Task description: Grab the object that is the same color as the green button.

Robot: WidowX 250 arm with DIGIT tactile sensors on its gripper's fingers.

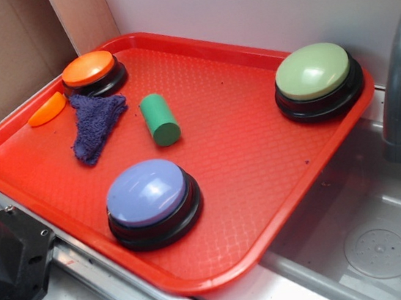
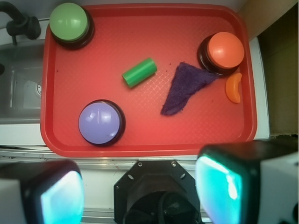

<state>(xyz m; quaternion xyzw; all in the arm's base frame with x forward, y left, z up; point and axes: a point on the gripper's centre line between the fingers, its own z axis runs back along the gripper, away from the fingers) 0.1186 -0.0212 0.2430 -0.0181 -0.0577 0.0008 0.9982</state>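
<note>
Red tray point(image 1: 278, 177) holds everything. Green cylinder point(image 2: 139, 72) lies on its side near the tray's middle, touching nothing. Green button point(image 2: 69, 22) in one corner, orange button point(image 2: 225, 50) in another, with the orange crescent point(image 2: 233, 87) and purple cloth point(image 2: 187, 87) beside it. Lavender button point(image 2: 99, 122) by my near edge. My claw point(image 2: 140, 189) hangs outside that edge, fingers spread wide, seemingly empty.

Fingers point(image 2: 60, 196) blurred, cut off by wrist view's bottom edge.
</note>
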